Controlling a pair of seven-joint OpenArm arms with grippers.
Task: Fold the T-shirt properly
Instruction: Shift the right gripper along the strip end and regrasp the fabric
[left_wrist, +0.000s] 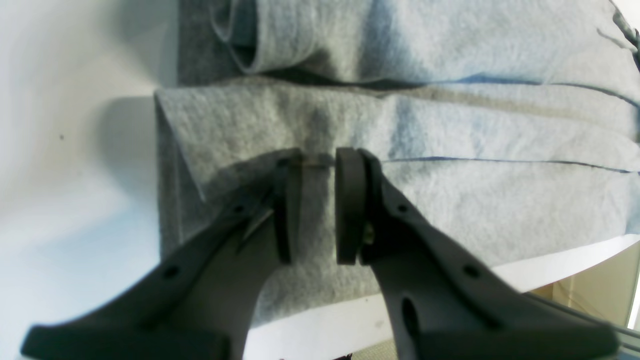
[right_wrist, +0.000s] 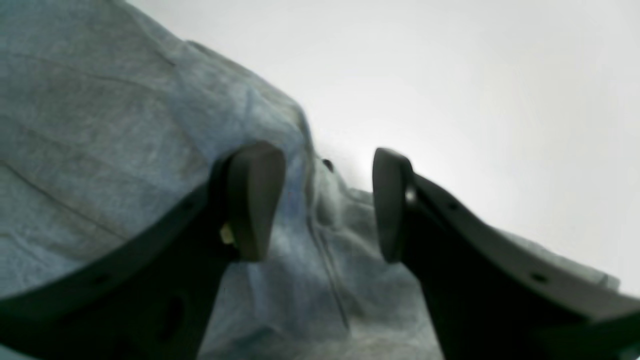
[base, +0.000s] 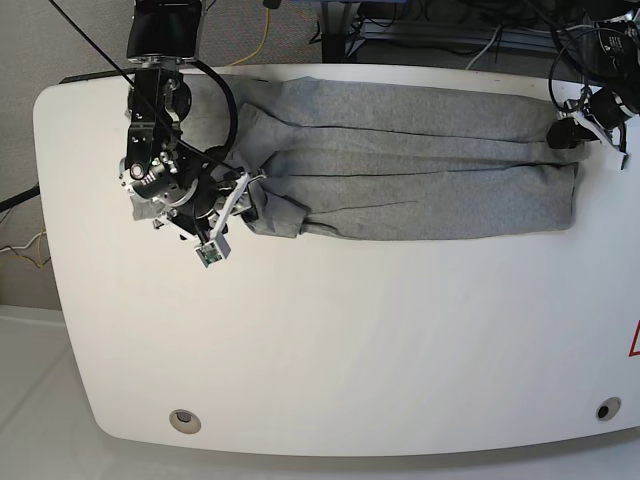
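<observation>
Base view shows the T-shirt (base: 410, 180) lying as a long grey band across the far part of the white table (base: 330, 350), its long axis running left to right in that view. At the band's left end, the right pincer (base: 243, 192) sits low over bunched cloth, its arm coming down from the far left edge. The right wrist view shows its jaws spread, straddling a raised fold of fabric without pinching it. At the band's right end, the left pincer (base: 572, 128) meets the far corner of the shirt. In the left wrist view its jaws stand close together with a narrow gap, over a folded edge; whether cloth is gripped cannot be told. Each arm is nearest its own end, which suits a lengthwise fold.
</observation>
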